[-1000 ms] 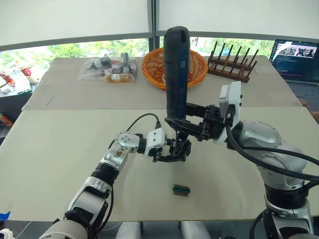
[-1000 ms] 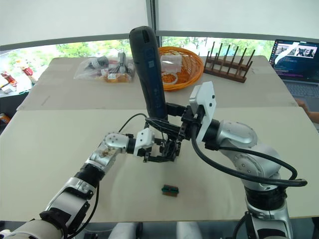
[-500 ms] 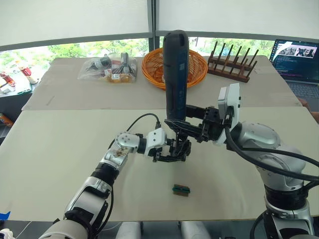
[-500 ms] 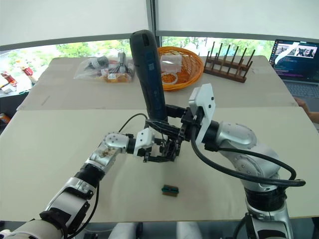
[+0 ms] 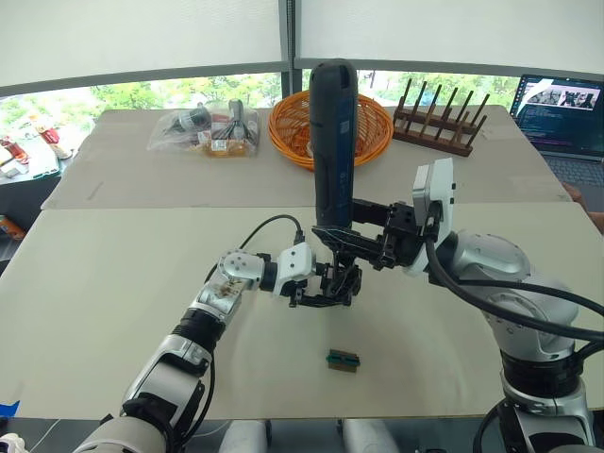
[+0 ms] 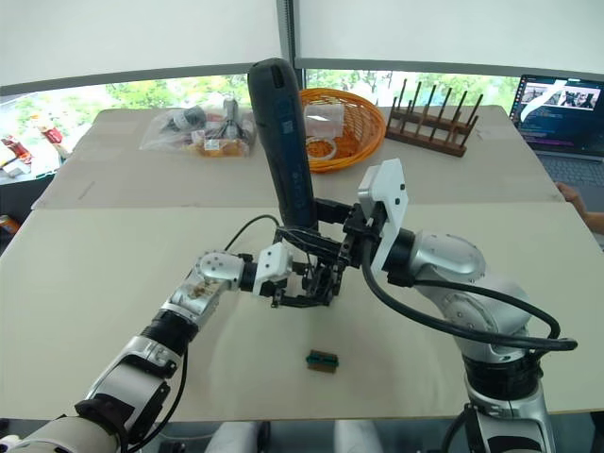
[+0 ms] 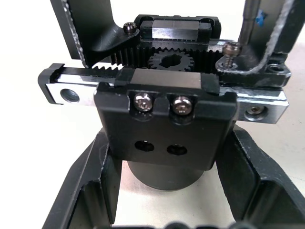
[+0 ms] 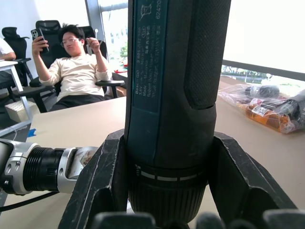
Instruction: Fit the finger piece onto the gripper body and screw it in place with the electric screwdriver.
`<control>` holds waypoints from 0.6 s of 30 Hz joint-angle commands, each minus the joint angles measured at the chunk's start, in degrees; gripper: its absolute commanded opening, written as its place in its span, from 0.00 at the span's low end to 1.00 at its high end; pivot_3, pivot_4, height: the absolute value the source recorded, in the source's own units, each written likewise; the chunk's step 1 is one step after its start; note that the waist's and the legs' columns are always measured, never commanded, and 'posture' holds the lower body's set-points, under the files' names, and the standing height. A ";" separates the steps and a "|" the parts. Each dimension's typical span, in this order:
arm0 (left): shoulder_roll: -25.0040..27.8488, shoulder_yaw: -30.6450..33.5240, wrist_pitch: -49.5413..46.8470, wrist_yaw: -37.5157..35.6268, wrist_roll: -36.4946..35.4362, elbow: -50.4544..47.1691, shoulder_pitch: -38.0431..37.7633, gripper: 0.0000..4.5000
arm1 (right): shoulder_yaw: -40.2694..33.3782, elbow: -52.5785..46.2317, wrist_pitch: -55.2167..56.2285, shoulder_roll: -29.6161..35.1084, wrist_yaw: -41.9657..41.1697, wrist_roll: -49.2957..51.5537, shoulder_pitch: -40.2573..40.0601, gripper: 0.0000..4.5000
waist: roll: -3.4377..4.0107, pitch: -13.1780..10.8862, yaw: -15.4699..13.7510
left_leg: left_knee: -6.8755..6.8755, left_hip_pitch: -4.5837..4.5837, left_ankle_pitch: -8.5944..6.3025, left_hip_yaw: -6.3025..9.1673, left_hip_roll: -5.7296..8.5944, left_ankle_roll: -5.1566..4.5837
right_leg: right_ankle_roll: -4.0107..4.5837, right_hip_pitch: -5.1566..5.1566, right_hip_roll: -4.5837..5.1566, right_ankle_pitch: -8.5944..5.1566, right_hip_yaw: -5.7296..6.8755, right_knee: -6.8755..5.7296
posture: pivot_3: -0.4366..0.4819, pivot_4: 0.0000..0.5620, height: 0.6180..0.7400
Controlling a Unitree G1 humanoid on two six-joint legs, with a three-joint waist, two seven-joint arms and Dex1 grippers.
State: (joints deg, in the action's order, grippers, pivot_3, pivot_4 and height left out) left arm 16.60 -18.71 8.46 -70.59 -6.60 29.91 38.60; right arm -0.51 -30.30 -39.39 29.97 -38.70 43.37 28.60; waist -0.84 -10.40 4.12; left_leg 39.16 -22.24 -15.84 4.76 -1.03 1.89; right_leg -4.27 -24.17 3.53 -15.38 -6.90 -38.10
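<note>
Standing upright between right fingers (image 8: 109,186), electric screwdriver (image 5: 332,142) over gripper body (image 7: 167,124)

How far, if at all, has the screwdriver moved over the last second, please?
About 1 cm down: the screwdriver is still in front of the orange basket, upright over the gripper body.

Light: bright daylight from the windows (image 5: 142,94) behind the bench (image 5: 113,311).
Shadows: soft and faint on the pale surface.
Glare: window panes blown out white in the right wrist view.
Focus: head views sharp; the seated person (image 8: 76,71) slightly soft.
</note>
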 commanded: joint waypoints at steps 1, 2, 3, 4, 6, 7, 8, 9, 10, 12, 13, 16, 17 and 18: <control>0.99 1.04 0.25 0.23 0.31 -1.73 0.14 0.51 | -1.18 -0.91 1.69 0.16 -0.48 0.15 1.19 0.43 | 0.00 0.00 0.00 | 0.00 0.00 0.00 0.00 0.00 0.00 | 0.00 0.00 0.00 0.00 0.00 0.00 | 0.48 0.27 1.00; 1.00 1.05 0.27 0.23 0.30 -1.75 0.11 0.51 | -1.21 -0.91 1.68 0.20 -0.51 0.16 1.17 0.43 | 0.00 0.00 0.00 | 0.00 0.00 0.00 0.00 0.00 0.00 | 0.00 0.00 0.00 0.00 0.00 0.00 | 0.48 0.27 1.00; 1.00 1.05 0.29 0.22 0.29 -1.76 0.10 0.51 | -1.21 -0.96 1.65 0.22 -0.51 0.16 1.16 0.43 | 0.00 0.00 0.00 | 0.00 0.00 0.00 0.00 0.00 0.00 | 0.00 0.00 0.00 0.00 0.00 0.00 | 0.48 0.27 1.00; 1.00 1.05 0.28 0.23 0.28 -1.79 0.06 0.51 | -1.21 -1.06 1.58 0.25 -0.50 0.21 1.15 0.43 | 0.00 0.00 0.00 | 0.00 0.00 0.00 0.00 0.00 0.00 | 0.00 0.00 0.00 0.00 0.00 0.00 | 0.48 0.27 1.00; 1.00 1.06 0.30 0.22 0.26 -1.84 0.02 0.51 | -1.23 -1.24 1.43 0.30 -0.44 0.32 1.22 0.43 | 0.00 0.00 0.00 | 0.00 0.00 0.00 0.00 0.00 0.00 | 0.00 0.00 0.00 0.00 0.00 0.00 | 0.48 0.27 1.00; 1.00 1.06 0.31 0.20 0.24 -1.86 0.00 0.51 | -1.25 -1.32 1.31 0.34 -0.40 0.40 1.29 0.43 | 0.00 0.00 0.00 | 0.00 0.00 0.00 0.00 0.00 0.00 | 0.00 0.00 0.00 0.00 0.00 0.00 | 0.48 0.27 1.00; 0.97 1.05 0.30 0.21 0.23 -1.87 0.00 0.51 | -1.25 -1.36 1.23 0.40 -0.40 0.46 1.35 0.43 | 0.00 0.00 0.00 | 0.00 0.00 0.00 0.00 0.00 0.00 | 0.00 0.00 0.00 0.00 0.00 0.00 | 0.48 0.27 1.00; 0.93 1.03 0.30 0.22 0.23 -1.89 0.00 0.51 | -1.25 -1.37 1.14 0.46 -0.43 0.51 1.41 0.43 | 0.00 0.00 0.00 | 0.00 0.00 0.00 0.00 0.00 0.00 | 0.00 0.00 0.00 0.00 0.00 0.00 | 0.48 0.27 1.00; 0.91 1.03 0.31 0.23 0.23 -1.91 0.00 0.51 | -1.24 -1.37 1.09 0.50 -0.45 0.54 1.44 0.43 | 0.00 0.00 0.00 | 0.00 0.00 0.00 0.00 0.00 0.00 | 0.00 0.00 0.00 0.00 0.00 0.00 | 0.48 0.27 1.00; 0.82 1.03 0.25 0.25 0.19 -1.90 0.09 0.51 | -1.25 -0.96 0.93 0.67 -0.63 0.59 1.79 0.43 | 0.00 0.00 0.00 | 0.00 0.00 0.00 0.00 0.00 0.00 | 0.00 0.00 0.00 0.00 0.00 0.00 | 0.48 0.27 1.00; 0.79 1.03 0.20 0.25 0.16 -1.92 0.10 0.51 | -1.27 -0.72 0.85 0.76 -0.72 0.62 1.94 0.43 | 0.00 0.00 0.00 | 0.00 0.00 0.00 0.00 0.00 0.00 | 0.00 0.00 0.00 0.00 0.00 0.00 | 0.48 0.27 1.00; 0.76 1.05 0.20 0.24 0.14 -1.85 0.18 0.51 | -1.19 0.31 0.86 0.98 -1.12 0.57 2.59 0.43 | 0.00 0.00 0.01 | 0.00 0.00 0.00 0.00 0.00 0.00 | 0.00 0.00 0.00 0.00 0.00 0.00 | 0.48 0.27 1.00; 0.79 1.06 0.20 0.22 0.15 -1.82 0.22 0.51 | -1.13 0.77 0.86 0.97 -1.26 0.52 2.95 0.43 | 0.00 0.00 0.00 | 0.00 0.00 0.00 0.00 0.00 0.00 | 0.00 0.00 0.00 0.00 0.00 0.00 | 0.48 0.27 1.00; 0.81 1.06 0.19 0.21 0.16 -1.80 0.24 0.51 | -1.07 1.16 0.86 0.94 -1.39 0.48 3.28 0.43 | 0.00 0.00 0.00 | 0.00 0.00 0.00 0.00 0.00 0.00 | 0.00 0.00 0.00 0.00 0.00 0.00 | 0.48 0.27 1.00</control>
State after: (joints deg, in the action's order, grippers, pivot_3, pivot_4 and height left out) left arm 16.60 -18.71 8.46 -70.59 -6.61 29.86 38.60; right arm -0.50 -28.15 -39.40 30.70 -39.65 43.39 30.20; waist -0.84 -10.40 4.13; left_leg 39.16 -22.24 -15.84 4.76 -1.03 1.89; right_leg -4.27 -24.17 3.53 -15.38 -6.90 -38.10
